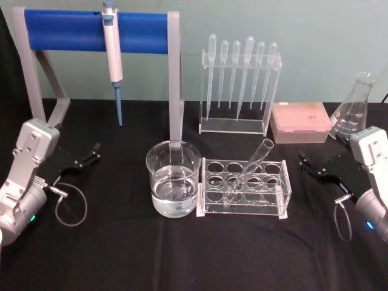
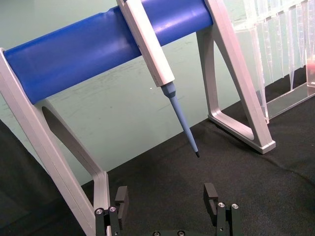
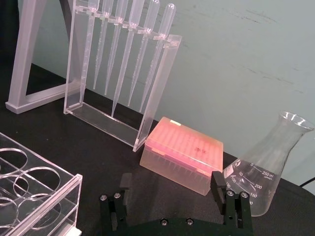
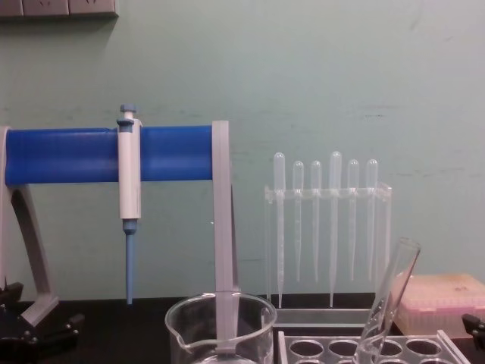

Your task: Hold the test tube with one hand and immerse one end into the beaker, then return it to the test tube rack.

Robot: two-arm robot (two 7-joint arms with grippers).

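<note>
The clear test tube (image 1: 251, 168) leans in the clear rack (image 1: 244, 187) at the table's centre, open end up and tilted right; its upper part also shows in the chest view (image 4: 390, 292). Just left of the rack stands the wide glass beaker (image 1: 173, 178) holding clear liquid, its rim low in the chest view (image 4: 220, 315). My left gripper (image 1: 85, 159) rests open at the left side of the table, nothing between its fingers (image 2: 121, 196). Over at the right my right gripper (image 1: 315, 168) is open too, apart from the rack, fingers (image 3: 218, 187) empty.
A grey stand with a blue bar (image 1: 91, 31) carries a white-and-blue pipettor (image 1: 113, 57) at the back left. Behind the rack stands a holder of thin pipettes (image 1: 239, 85). A pink tip box (image 1: 300, 121) and a conical flask (image 1: 354, 109) sit back right.
</note>
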